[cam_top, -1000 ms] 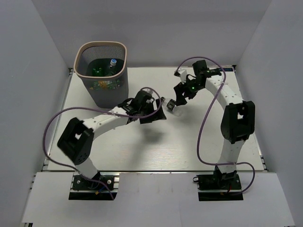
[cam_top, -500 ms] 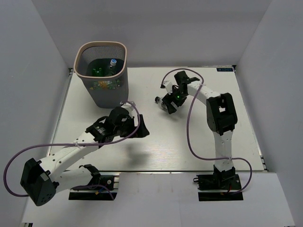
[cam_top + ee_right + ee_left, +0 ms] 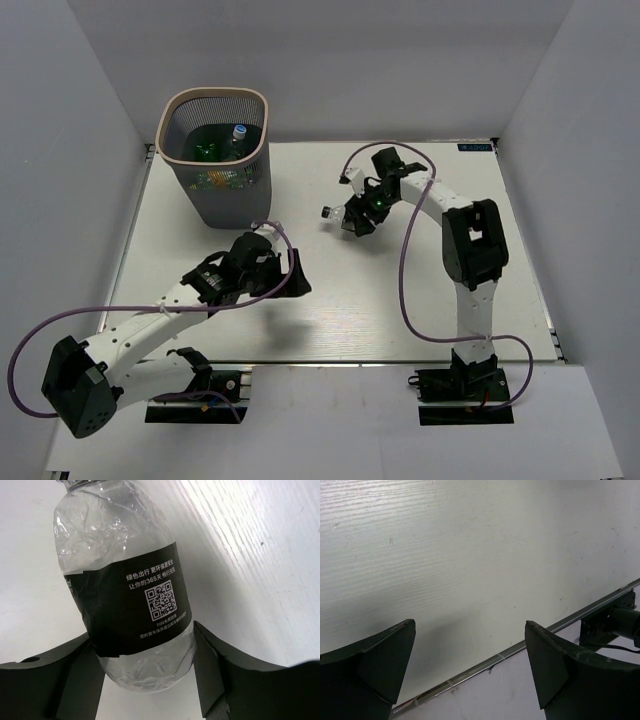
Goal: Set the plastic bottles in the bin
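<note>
The right hand is closed on a clear, crumpled bottle with a black label. Its two fingers press the lower part of the body near the base, and the neck end sticks out well past them. In the overhead view the bottle is carried above the desk, to the right of the bin and well apart from it. The grip looks like the weak point — thin, dented plastic can give or slide between flat pads. With most of the bottle's length beyond the fingers, a quick swing could lever it loose and drop it short of the rim. The bin is tall, so a low approach risks striking the mesh wall and shoving it, and a release too near the edge could bounce the bottle off the pale rim. Other bottles already lie inside. The left hand hangs wide open and empty over the near desk, closer to the bases than the line from bottle to bin — a clash seems unlikely unless either arm strays.
</note>
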You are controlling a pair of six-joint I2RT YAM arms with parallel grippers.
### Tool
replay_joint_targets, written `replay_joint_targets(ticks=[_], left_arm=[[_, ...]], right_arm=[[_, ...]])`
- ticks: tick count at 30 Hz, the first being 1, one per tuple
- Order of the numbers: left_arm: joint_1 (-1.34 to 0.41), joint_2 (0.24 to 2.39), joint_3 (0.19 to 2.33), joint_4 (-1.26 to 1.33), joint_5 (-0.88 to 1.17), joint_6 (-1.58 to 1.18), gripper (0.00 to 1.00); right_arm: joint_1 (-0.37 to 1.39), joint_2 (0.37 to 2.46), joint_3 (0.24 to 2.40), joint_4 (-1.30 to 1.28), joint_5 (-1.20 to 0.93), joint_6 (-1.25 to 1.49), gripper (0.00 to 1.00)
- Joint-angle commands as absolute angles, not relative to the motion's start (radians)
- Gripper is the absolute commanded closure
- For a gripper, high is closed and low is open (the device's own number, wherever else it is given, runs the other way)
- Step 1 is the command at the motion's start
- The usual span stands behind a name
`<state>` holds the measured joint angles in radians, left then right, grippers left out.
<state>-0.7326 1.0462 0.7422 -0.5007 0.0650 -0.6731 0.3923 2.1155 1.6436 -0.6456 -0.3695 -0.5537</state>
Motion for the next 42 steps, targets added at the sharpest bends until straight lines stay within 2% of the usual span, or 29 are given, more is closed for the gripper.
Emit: replay_joint_targets(ticks=[1,6,8,11,19,22,25,26,29,30,32,33,42], left_arm=[[-0.733,1.015,0.716,-0.485,0.081,-0.675,0.00],[-0.733,0.937,0.632,-0.453,0.115,-0.684,0.00],[-0.733,0.928,0.623,-0.453,0.124,-0.684,0.00],[-0.733,0.928,0.612,-0.434,0.133,-0.693,0.00],[-0.733,0.937,0.612,-0.375,0.143,-0.684,0.00],[-0.733,0.937,0.600,-0.350,0.143,-0.684,0.00],[-0.733,0.937,0.591,-0.339,0.152,-0.693,0.00],[-0.733,0.922,0.580,-0.339,0.152,-0.693,0.00],[-0.733,0.888,0.568,-0.368,0.152,-0.693,0.00],[-0.733,0.879,0.568,-0.377,0.143,-0.693,0.00],[-0.733,0.867,0.568,-0.391,0.143,-0.693,0.00],[-0.733,0.867,0.568,-0.400,0.134,-0.693,0.00],[-0.710,0.929,0.588,-0.353,0.163,-0.661,0.00]], right_arm=[[0.388,1.938,1.680,-0.689,-0.517,-0.598,0.86],[0.408,1.715,1.825,-0.585,-0.632,-0.493,0.88],[0.431,1.680,1.867,-0.425,-0.655,-0.427,0.91],[0.488,1.686,1.891,-0.153,-0.658,-0.312,0.89],[0.676,2.067,2.301,0.129,-0.551,-0.129,0.87],[0.724,2.166,2.283,0.424,-0.485,-0.074,0.88],[0.750,2.229,2.394,0.540,-0.372,-0.060,0.90],[0.753,2.308,2.425,0.538,-0.364,-0.060,0.88],[0.768,2.341,2.424,0.580,-0.351,-0.064,0.73],[0.775,2.335,2.387,0.597,-0.347,-0.061,0.50],[0.775,2.316,2.327,0.598,-0.350,-0.048,0.29],[0.772,2.300,2.316,0.595,-0.354,-0.045,0.10],[0.747,2.140,2.281,0.414,-0.328,-0.055,0.10]])
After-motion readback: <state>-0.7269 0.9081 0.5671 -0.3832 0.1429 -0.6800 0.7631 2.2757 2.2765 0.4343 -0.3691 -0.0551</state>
